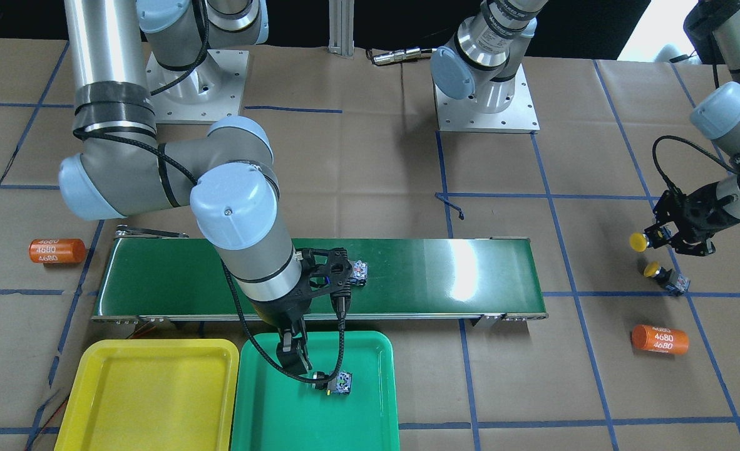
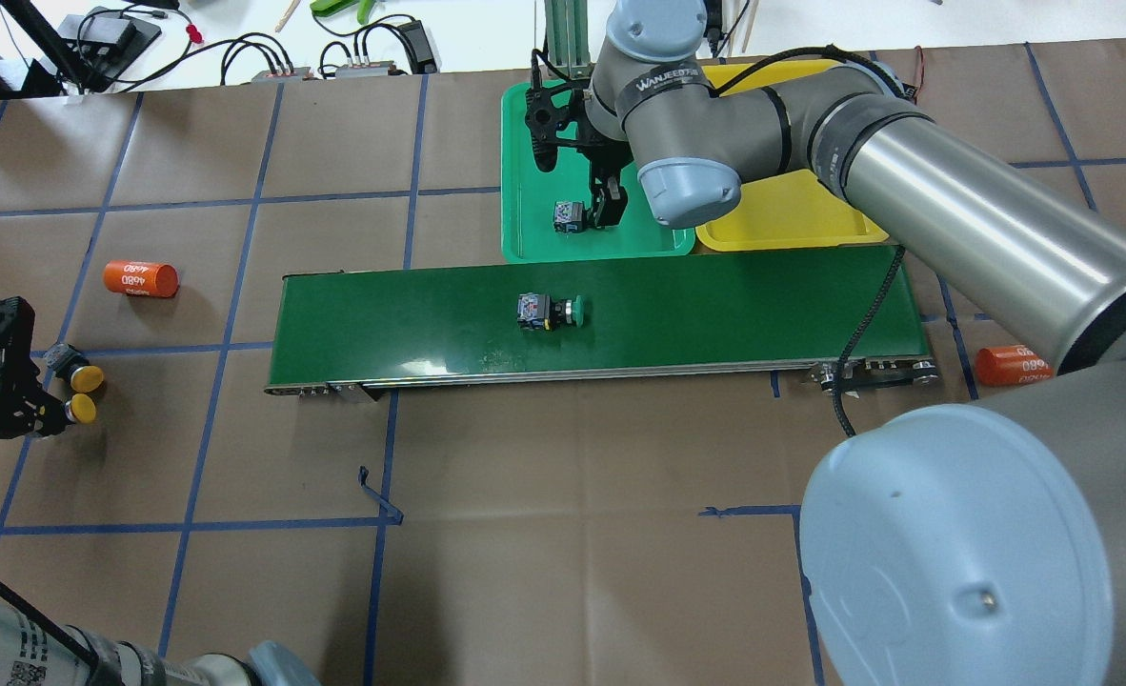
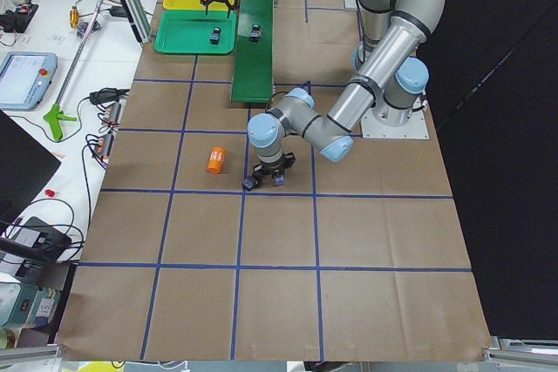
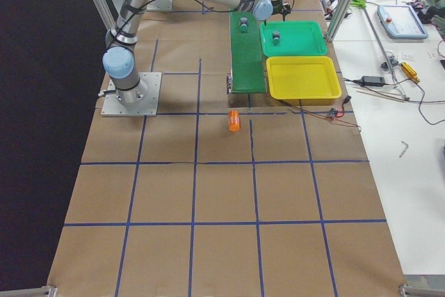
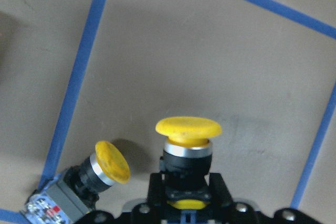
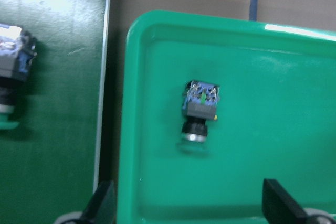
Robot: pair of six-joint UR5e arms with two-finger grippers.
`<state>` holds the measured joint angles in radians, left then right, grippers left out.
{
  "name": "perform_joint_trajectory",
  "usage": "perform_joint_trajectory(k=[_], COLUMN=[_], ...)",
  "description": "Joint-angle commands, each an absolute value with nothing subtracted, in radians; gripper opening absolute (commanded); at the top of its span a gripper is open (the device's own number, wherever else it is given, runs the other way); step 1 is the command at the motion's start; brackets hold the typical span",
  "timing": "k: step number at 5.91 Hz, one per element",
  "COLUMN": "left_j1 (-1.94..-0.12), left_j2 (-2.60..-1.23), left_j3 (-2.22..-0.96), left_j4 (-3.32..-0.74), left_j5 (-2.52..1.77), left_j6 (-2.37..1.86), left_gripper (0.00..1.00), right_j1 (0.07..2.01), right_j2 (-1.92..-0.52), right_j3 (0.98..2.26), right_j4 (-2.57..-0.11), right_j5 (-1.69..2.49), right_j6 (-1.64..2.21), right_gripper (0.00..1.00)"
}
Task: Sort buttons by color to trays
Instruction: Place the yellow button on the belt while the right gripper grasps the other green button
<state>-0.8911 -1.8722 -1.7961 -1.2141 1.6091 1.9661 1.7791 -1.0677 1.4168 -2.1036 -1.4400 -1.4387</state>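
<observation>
Green button [image 2: 549, 311] on conveyor belt [image 2: 715, 314] between orange cylinders [image 2: 140, 278]

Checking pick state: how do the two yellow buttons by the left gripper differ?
The held yellow button sits in the left gripper, cap pointing straight out; the free yellow button lies tilted on the paper beside it, ungripped. The held one's body is mostly hidden; the free one's grey block shows. Same yellow mushroom caps.

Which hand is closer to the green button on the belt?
Right. The right hand hangs over the green tray, just across the belt edge from that green button. The left hand is far past the belt's end, gripping a yellow button.
</observation>
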Motion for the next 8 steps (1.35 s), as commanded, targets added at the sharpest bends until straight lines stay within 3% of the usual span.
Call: perform_joint_trajectory(k=[1, 4, 6, 7, 8], left_j1=[-1.140, -1.466, -1.499, -1.490, -1.476], left_j2=[-1.851, -1.876, -1.893, -1.885, -1.866], left_j3=[-1.677, -1.670, -1.780, -1.802, -1.781], left_j4=[-1.342, -1.336, -1.173, -1.172, -1.192], left_j5=[1.606, 1.583, 1.583, 1.580, 1.591], left_j6=[1.913, 1.649, 1.632, 1.625, 1.638], left_gripper=[0.00, 0.03, 0.05, 0.93, 0.98], right_j1=[1.737, 1.753, 1.753, 1.738, 1.723], right_j2=[-1.191, -1.195, -1.195, -1.207, -1.215], right_j3=[1.445, 1.555, 1.719, 1.785, 1.793], right_j4=[-1.825, -1.860, -2.111, -2.184, -2.184], right_j5=[-1.445, -1.436, -1.436, -1.440, -1.459], right_j6=[-1.434, -1.352, -1.359, -1.379, -1.396], right_gripper=[1.00, 1.00, 1.00, 1.00, 1.00])
